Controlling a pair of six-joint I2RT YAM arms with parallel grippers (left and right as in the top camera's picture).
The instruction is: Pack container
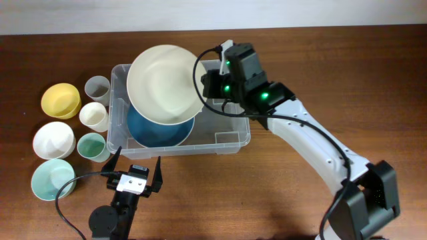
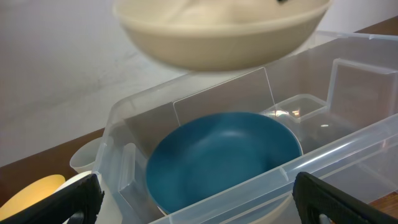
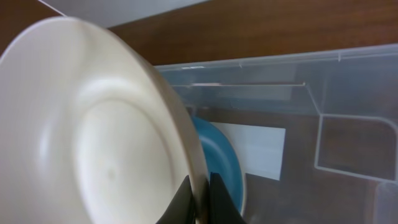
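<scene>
The clear plastic container (image 1: 230, 137) stands mid-table. A blue bowl (image 1: 159, 130) lies in its left half, also in the left wrist view (image 2: 224, 155) and the right wrist view (image 3: 221, 158). My right gripper (image 1: 208, 85) is shut on the rim of a large cream bowl (image 1: 165, 83) and holds it above the container's left half, over the blue bowl. The jaws (image 3: 200, 196) pinch the cream bowl's rim (image 3: 93, 137). My left gripper (image 1: 137, 170) is open and empty just in front of the container's near wall (image 2: 323, 162).
Left of the container stand a yellow bowl (image 1: 61, 100), a white bowl (image 1: 53, 139), a pale green bowl (image 1: 52, 179), a grey cup (image 1: 97, 88), a cream cup (image 1: 94, 116) and a green cup (image 1: 92, 147). A white label (image 3: 258, 149) lies on the container's base.
</scene>
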